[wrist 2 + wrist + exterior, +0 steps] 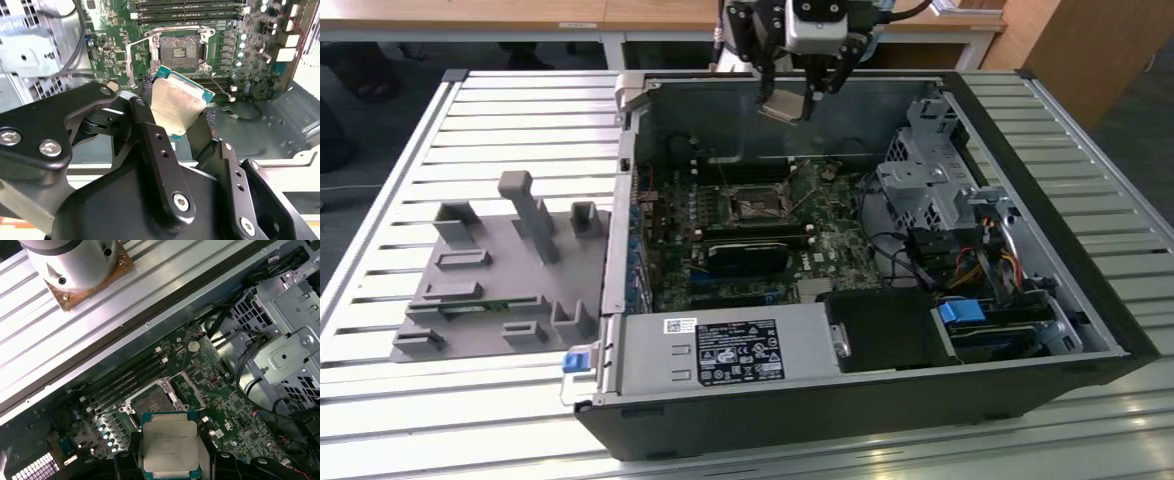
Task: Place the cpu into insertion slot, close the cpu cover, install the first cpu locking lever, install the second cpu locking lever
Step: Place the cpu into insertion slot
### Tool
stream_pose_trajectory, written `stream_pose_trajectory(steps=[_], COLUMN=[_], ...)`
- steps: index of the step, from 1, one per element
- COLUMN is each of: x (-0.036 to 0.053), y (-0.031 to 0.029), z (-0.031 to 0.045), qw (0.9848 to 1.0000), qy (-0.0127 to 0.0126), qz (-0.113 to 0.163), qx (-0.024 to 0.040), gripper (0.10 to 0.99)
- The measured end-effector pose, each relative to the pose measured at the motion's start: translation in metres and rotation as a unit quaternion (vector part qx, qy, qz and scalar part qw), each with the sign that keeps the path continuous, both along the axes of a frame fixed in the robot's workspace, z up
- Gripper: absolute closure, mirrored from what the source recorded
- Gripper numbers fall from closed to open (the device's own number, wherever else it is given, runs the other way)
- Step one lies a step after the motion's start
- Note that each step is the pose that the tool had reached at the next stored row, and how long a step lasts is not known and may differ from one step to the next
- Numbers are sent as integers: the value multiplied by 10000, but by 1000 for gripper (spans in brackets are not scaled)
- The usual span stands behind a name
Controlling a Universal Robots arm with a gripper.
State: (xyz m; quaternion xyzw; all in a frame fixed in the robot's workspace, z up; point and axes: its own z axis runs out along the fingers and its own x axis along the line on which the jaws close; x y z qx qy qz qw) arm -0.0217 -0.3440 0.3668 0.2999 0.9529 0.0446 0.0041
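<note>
Exterior view: your gripper [790, 98], jaws closed on the edges of the cpu [783, 108], hangs well above the insertion slot [757, 207]. Second wrist view: the cpu [177, 105] sits at an angle to the bare insertion slot [181, 50]. First wrist view: the cpu [170, 445] is apart from the insertion slot [150, 402], so a skewed descent could jam it.

Colour record: the cpu [177, 102] has a dull silvery-grey top and a green rim. The insertion slot [179, 50] has a silvery metal frame and a dark centre. The circuit board [847, 262] is green, speckled with small parts. The gripper [175, 114] is matte black with silver screws. The computer case [854, 415] is black outside. The desk [520, 120] is pale silver, ribbed in parallel slats. The fixture block [480, 290] is plain grey.
</note>
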Motion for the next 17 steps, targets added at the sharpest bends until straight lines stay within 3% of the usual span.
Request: stream_pose_trajectory(steps=[5, 9, 13, 17], x=[0, 0, 0, 0], y=[0, 0, 0, 0], z=[-9, -17, -26, -36], qw=[9990, 9966, 9930, 9881], qy=[0, 0, 0, 0], qz=[-455, -822, -1180, -1539], qx=[0, 0, 0, 0], gripper=[557, 557, 557, 557])
